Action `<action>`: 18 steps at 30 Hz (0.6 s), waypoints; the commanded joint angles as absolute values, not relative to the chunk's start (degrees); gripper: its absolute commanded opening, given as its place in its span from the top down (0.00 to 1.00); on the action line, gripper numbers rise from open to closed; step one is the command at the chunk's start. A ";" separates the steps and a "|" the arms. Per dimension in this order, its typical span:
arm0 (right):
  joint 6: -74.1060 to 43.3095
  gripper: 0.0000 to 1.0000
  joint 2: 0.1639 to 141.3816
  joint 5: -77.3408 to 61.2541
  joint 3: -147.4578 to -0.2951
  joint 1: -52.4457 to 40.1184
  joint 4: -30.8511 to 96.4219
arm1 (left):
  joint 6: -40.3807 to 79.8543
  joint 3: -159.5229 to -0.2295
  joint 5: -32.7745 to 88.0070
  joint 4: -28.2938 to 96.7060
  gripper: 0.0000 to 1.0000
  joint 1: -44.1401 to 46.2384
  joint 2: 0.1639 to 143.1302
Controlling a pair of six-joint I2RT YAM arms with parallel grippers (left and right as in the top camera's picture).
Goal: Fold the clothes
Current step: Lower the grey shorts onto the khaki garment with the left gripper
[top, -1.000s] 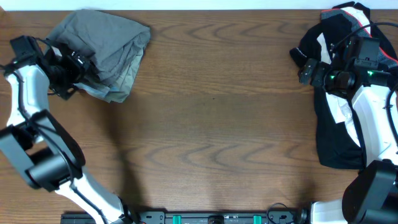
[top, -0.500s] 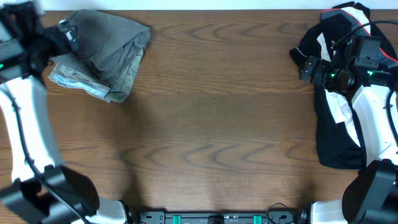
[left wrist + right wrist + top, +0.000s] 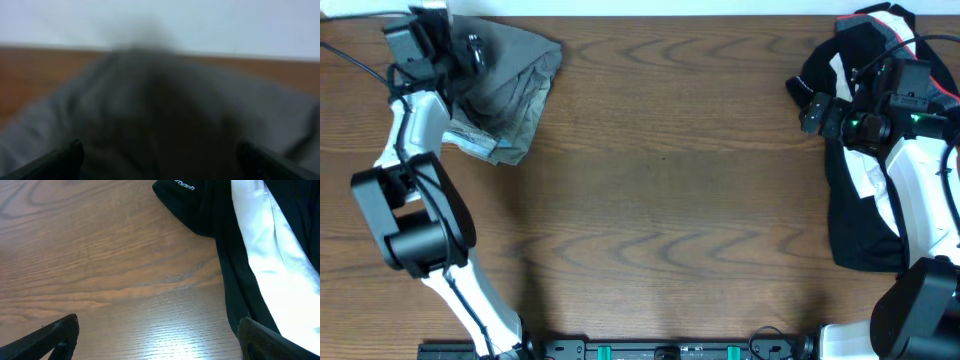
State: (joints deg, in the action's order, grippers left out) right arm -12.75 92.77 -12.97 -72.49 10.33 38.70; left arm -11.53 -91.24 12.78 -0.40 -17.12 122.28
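Note:
The grey shorts (image 3: 515, 65) lie bunched at the far left of the table, on top of a paler khaki piece (image 3: 490, 143). My left gripper (image 3: 470, 50) is at the pile's far left edge. In the blurred left wrist view its fingers (image 3: 160, 160) stand wide apart with grey cloth (image 3: 160, 100) between them; it is open. The black top with white and red stripes (image 3: 860, 210) lies crumpled at the right edge. My right gripper (image 3: 810, 108) is open over the left edge of the black top (image 3: 220, 210).
The wooden table (image 3: 660, 200) runs between the two piles. Its far edge (image 3: 670, 14) meets a white wall right behind the grey pile. The right arm's white links (image 3: 920, 190) lie over the black top.
My left arm has swung from the pile's left side up to the far edge and now points into the grey cloth. The pile has not shifted. The right arm has not moved.

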 commanded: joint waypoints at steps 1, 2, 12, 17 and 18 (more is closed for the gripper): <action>-11.92 0.01 93.03 -12.19 -72.18 10.44 38.72 | -12.40 -91.13 10.85 2.07 0.02 -17.21 124.31; -11.92 0.01 93.03 -12.19 -72.18 10.44 38.72 | -12.43 -91.07 10.85 3.55 0.02 -17.21 125.08; -11.90 0.01 93.03 -11.99 -72.18 10.44 38.61 | -12.43 -90.52 10.87 11.57 0.02 -17.80 128.90; -11.90 0.01 93.03 -11.99 -72.18 10.44 38.83 | -12.40 -90.50 10.98 11.60 0.02 -17.76 128.64; -11.90 0.01 93.03 -11.99 -72.18 10.44 39.05 | -12.38 -90.56 11.09 11.44 0.02 -17.76 128.16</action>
State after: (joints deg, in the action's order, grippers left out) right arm -12.73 92.77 -12.53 -72.49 10.33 38.79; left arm -12.05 -91.24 11.62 10.11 -17.30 126.93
